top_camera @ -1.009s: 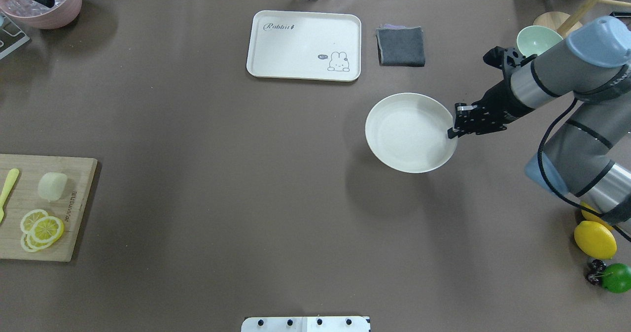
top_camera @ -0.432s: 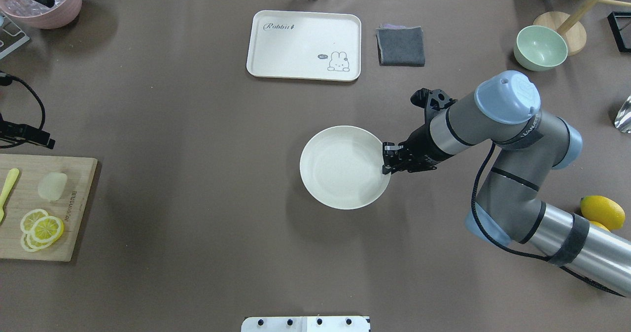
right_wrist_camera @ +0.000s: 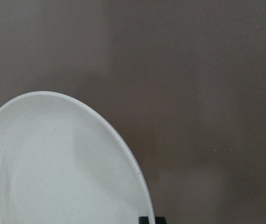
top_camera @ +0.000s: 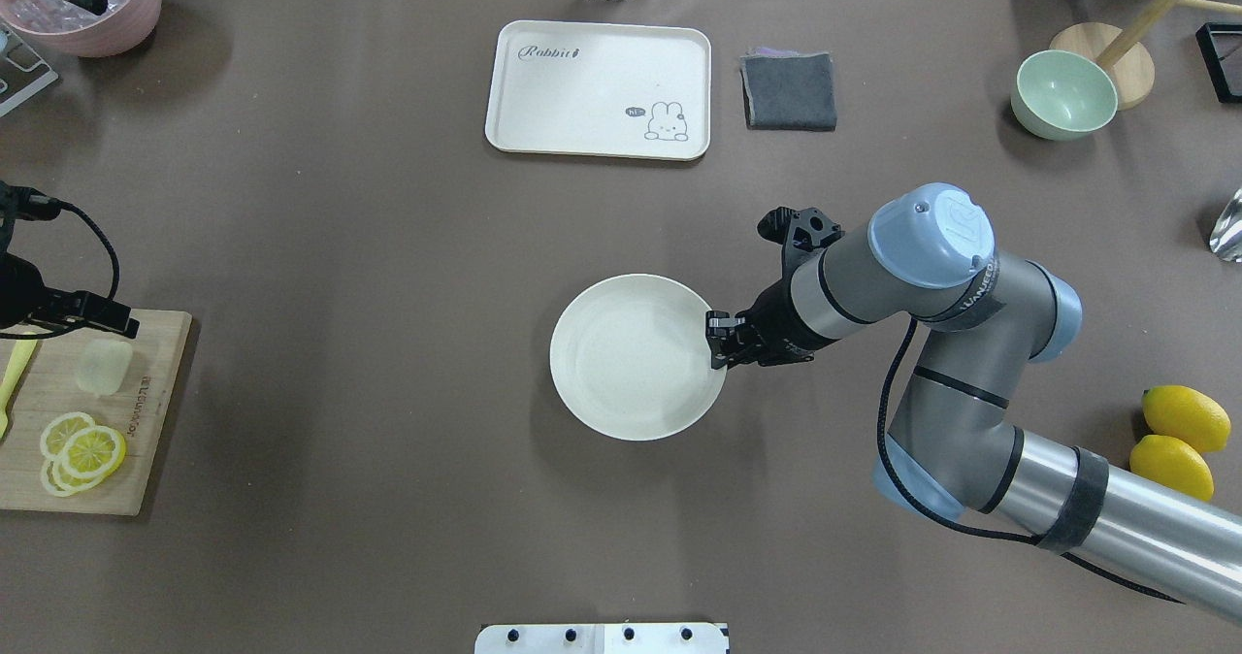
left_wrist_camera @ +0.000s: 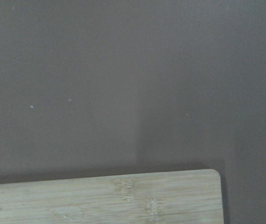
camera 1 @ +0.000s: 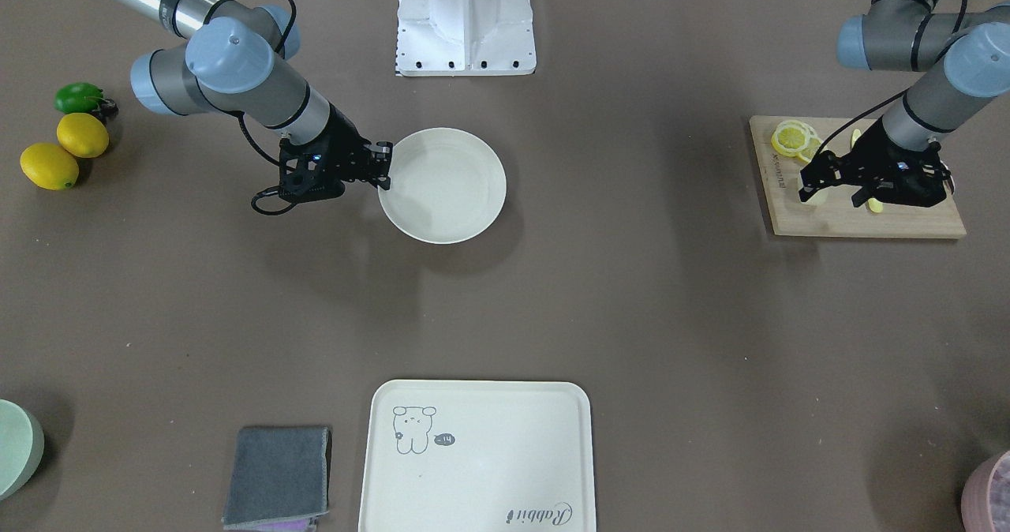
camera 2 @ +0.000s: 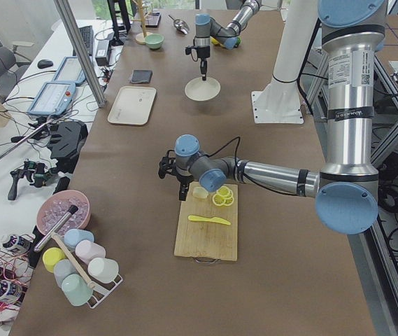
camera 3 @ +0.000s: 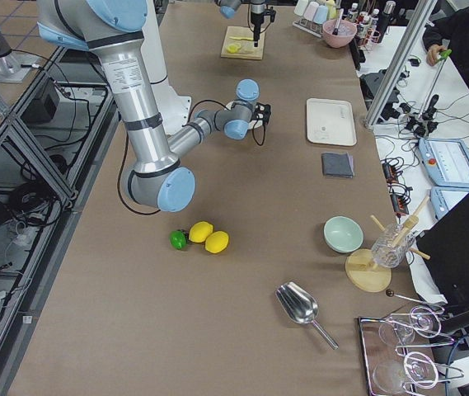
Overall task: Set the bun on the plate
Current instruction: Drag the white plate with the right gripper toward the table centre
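On the board [top_camera: 146,441] at the robot's left end, the bun [top_camera: 102,365] lies flat near the far edge, its long axis seeming to run roughly from the near side of the table to the far side, a little tilted. The left gripper [camera 1: 832,189] hangs over that far edge, so the bun sits just beside it on the robot's side. Its fingers are spread wide open. This is plainly the nearer arm to the bun, so the pick looks to be its job: a short shift toward the robot, then down. The board also carries lemon slices [top_camera: 82,450] and a yellow knife [top_camera: 15,368], both close enough to the bun to be nudged. Further along, about mid-table and well apart from the board, the plate [top_camera: 582,402] holds nothing yet. The right gripper [top_camera: 716,341] pinches the plate's rim on the robot's right. 2 lemons [top_camera: 1179,436] lie by the right arm. Along the far side sit the tray [top_camera: 582,81], a grey cloth [top_camera: 789,91], a green bowl [top_camera: 1062,96] and a pink bowl [top_camera: 97,14] with clear ice-like pieces in it.
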Controlling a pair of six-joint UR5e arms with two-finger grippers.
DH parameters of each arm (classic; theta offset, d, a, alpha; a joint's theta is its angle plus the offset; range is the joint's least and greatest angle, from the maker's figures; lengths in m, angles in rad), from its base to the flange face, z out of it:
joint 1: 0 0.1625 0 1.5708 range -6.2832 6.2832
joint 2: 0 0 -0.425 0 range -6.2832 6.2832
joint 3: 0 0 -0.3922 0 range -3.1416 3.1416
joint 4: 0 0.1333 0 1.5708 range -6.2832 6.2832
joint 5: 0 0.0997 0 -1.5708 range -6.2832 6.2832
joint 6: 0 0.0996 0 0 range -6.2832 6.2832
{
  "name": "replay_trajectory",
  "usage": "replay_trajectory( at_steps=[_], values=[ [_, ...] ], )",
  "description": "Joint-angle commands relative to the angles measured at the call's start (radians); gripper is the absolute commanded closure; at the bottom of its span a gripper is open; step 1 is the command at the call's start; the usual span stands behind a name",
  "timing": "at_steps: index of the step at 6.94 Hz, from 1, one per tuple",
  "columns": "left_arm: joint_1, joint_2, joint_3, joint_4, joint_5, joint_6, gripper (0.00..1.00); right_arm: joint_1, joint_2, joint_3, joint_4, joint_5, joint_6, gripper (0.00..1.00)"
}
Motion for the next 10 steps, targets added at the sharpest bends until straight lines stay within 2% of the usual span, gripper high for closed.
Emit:
replay_trajectory(
  at_steps=[1, 2, 3, 4, 5, 9, 10],
  values=[
    [0.04, 0.009, 0.002, -0.016, 0.0, -0.039, 0.15, -0.012, 0.01, -0.009, -0.002, -0.016, 0.005, 1.0],
    [0.043, 0.011, 0.002, -0.014, 0.002, -0.039, 0.32, -0.012, 0.011, -0.02, -0.002, -0.017, 0.005, 1.0],
    [0.044, 0.009, 0.007, -0.013, 0.002, -0.039, 0.42, -0.012, 0.016, -0.026, -0.002, -0.023, 0.006, 0.78],
    [0.046, 0.019, 0.005, -0.014, 0.002, -0.039, 0.5, -0.012, 0.02, -0.028, -0.002, -0.037, 0.006, 0.24],
    [0.046, 0.032, 0.001, -0.014, 0.002, -0.039, 0.59, -0.018, 0.029, -0.026, 0.0, -0.077, 0.076, 0.01],
    [0.038, 0.04, -0.047, -0.013, -0.008, -0.042, 0.67, 0.035, 0.065, 0.008, -0.011, -0.047, 0.101, 0.01],
    [0.04, 0.019, -0.082, -0.005, -0.006, -0.075, 0.67, 0.088, 0.051, 0.018, -0.014, 0.023, 0.1, 0.01]
  ],
)
